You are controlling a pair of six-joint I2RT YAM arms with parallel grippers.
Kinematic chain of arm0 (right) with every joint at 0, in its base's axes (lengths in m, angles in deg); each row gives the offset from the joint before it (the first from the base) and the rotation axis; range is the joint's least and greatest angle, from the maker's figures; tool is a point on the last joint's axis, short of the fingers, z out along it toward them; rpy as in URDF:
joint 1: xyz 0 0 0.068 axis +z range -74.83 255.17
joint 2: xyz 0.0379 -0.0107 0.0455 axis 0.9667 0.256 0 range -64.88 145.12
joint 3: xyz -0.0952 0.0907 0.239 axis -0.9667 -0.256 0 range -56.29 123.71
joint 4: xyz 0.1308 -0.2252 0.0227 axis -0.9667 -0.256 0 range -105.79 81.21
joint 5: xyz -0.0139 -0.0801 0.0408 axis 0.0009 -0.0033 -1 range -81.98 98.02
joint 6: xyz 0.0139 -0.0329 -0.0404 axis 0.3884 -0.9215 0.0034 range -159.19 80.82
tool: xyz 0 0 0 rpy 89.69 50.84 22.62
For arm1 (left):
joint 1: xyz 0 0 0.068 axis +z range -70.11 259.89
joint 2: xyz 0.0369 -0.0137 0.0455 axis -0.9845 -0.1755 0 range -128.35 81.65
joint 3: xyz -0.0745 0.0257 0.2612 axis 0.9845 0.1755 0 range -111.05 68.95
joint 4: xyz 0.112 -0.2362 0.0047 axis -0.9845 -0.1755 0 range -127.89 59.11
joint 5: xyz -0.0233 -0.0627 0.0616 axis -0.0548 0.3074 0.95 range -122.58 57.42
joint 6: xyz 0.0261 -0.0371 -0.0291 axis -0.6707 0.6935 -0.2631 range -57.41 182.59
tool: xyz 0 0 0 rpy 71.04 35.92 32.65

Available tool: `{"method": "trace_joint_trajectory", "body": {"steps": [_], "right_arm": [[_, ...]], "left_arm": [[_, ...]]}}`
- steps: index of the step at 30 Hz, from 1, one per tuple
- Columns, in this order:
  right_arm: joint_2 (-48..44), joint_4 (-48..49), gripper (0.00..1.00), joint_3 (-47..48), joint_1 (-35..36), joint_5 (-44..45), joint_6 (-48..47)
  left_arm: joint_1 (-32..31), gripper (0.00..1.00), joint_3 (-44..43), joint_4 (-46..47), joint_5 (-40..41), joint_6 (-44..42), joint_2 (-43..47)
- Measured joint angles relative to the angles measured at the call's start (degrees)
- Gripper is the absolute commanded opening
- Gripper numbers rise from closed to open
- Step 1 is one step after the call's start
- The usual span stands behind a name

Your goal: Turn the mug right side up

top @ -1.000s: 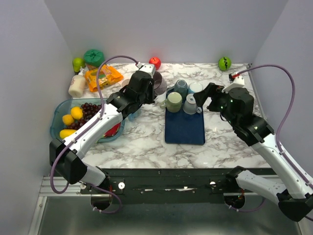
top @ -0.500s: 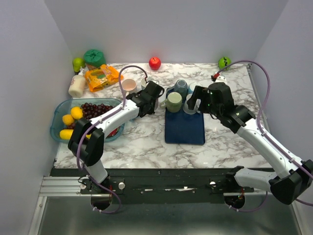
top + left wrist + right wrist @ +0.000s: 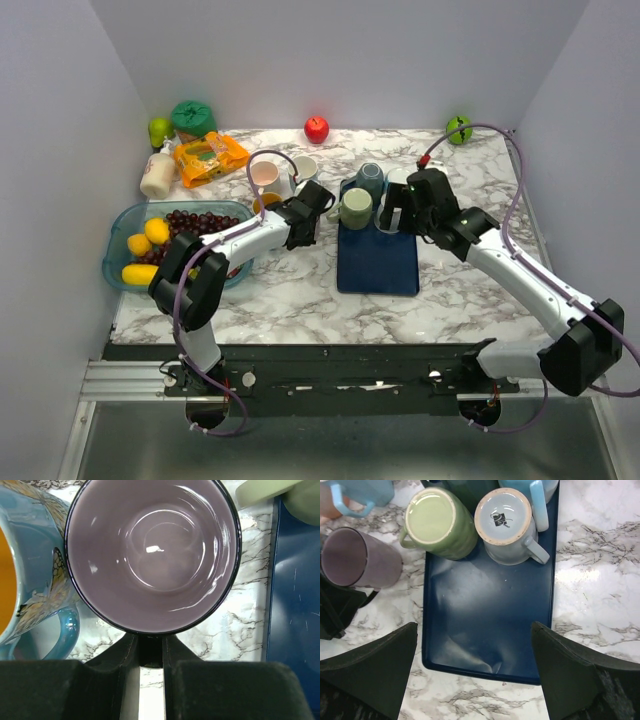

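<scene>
- The purple mug [image 3: 152,555] sits in the left gripper [image 3: 150,650], its open mouth facing straight up into the left wrist camera, so the whole glossy inside and bottom show.
- The left gripper's jaws are drawn in close on the mug's dark handle at the 6 o'clock side of the rim, with only a thin slit between the fingers [image 3: 70,690] below it.
- Whether the mug's base rests on the marble table [image 3: 300,290] or hangs above it cannot be told.
- In the right wrist view the purple mug [image 3: 357,562] appears off the blue mat [image 3: 485,610], against marble at about 8 o'clock from the green mug [image 3: 437,522].
- From above, the left gripper [image 3: 308,212] lies at 9 o'clock of the mat and covers the mug.
- At 9 o'clock of the purple mug, just beside it, is a blue butterfly mug [image 3: 35,580] with an orange inside.
- The right gripper [image 3: 473,627] hovers over the mat with jaws spread wide and nothing between them; only bare mat shows there.
- At the mat's 12 o'clock end, the green mug and a pale blue mug [image 3: 505,525] stand base up, side by side, the pale blue one at 3 o'clock of the green.
</scene>
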Motion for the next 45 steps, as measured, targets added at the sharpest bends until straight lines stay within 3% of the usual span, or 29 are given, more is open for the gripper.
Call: {"method": "trace_joint_trajectory", "body": {"steps": [1,2,5,8,16,21,26,31,45], "right_arm": [[0.57,0.02,1.0,-0.02,0.0,0.13,-0.44],[1.25,0.02,1.0,-0.09,0.0,0.2,-1.14],[3.5,0.13,1.0,-0.48,0.0,0.26,-3.61],[5.95,0.13,1.0,-0.96,0.0,0.2,-6.6],[11.8,0.31,1.0,-1.01,0.0,0.66,-13.64],[14.05,0.76,0.96,-0.98,-0.5,2.45,-17.73],[16.24,3.61,0.95,-1.01,-1.95,2.43,-23.96],[18.56,7.67,0.95,-1.01,-4.79,-0.37,-30.34],[26.49,17.18,0.89,1.11,-10.19,-14.25,-42.53]], "left_arm": [[0.0,0.21,0.35,0.61,0.0,0.26,0.0],[0.02,0.31,0.68,1.18,0.02,0.39,0.0],[0.04,0.5,1.51,2.58,0.07,0.87,0.07],[0.09,0.61,2.29,3.74,0.04,1.6,0.07],[0.26,0.82,2.43,3.96,-0.13,2.12,1.25],[0.31,0.92,2.51,4.04,-1.05,2.08,7.17],[0.31,0.99,2.14,4.2,-1.03,0.61,14.19],[0.31,0.99,-0.17,4.26,-1.05,-1.55,18.58],[0.31,0.99,-2.34,5.29,-6.03,-5.14,21.75]]}}
